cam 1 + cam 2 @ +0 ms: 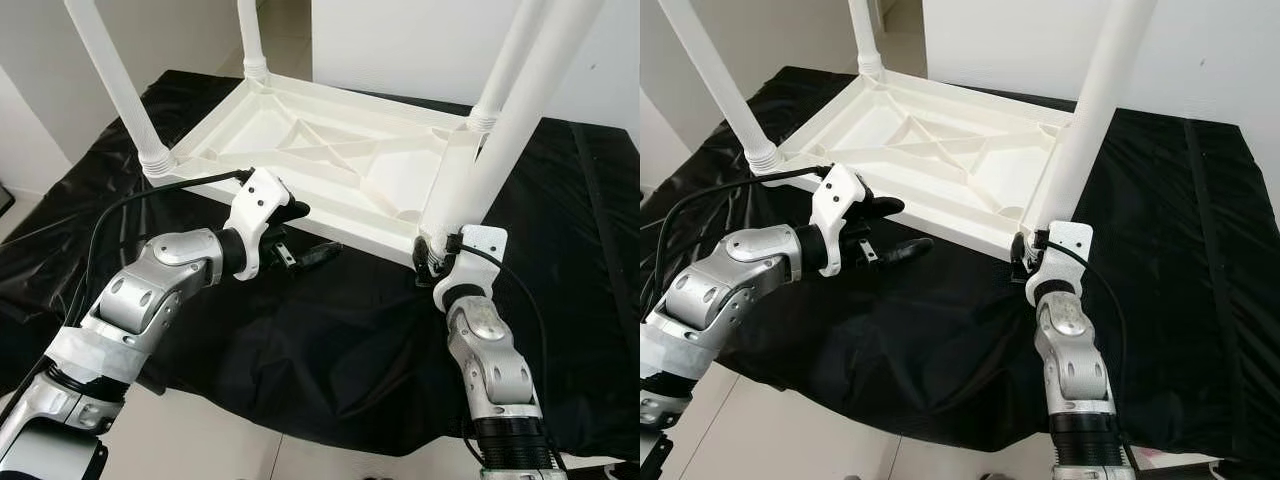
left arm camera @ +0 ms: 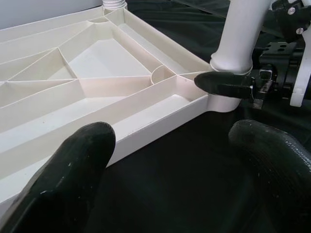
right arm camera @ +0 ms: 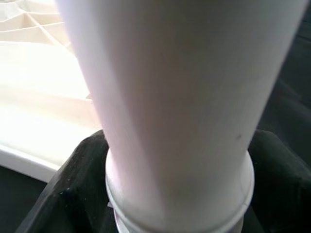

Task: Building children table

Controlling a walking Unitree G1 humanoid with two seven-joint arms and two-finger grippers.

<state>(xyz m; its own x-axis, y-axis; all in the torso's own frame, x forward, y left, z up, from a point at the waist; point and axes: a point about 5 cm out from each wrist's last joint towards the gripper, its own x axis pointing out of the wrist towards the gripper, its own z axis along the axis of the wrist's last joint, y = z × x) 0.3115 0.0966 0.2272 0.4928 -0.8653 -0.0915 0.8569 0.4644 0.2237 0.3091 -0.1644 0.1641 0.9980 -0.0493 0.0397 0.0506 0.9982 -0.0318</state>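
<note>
Table (image 1: 330, 160) lies upside down on the black sheet (image 1: 330, 340), legs pointing up. Right hand (image 1: 432, 258) is clamped around the base of the near-right leg (image 1: 500, 140), right at its corner socket. Left hand (image 1: 300, 235) hovers open beside the near edge, well left of that leg. The leg's long axis runs up and away, slightly tilted, so the right arm is placed for any twisting.

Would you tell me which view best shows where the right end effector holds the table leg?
The left wrist view: the right end effector clamps the leg at its base collar. The eye views show it partly hidden; the right wrist view is too close.
</note>
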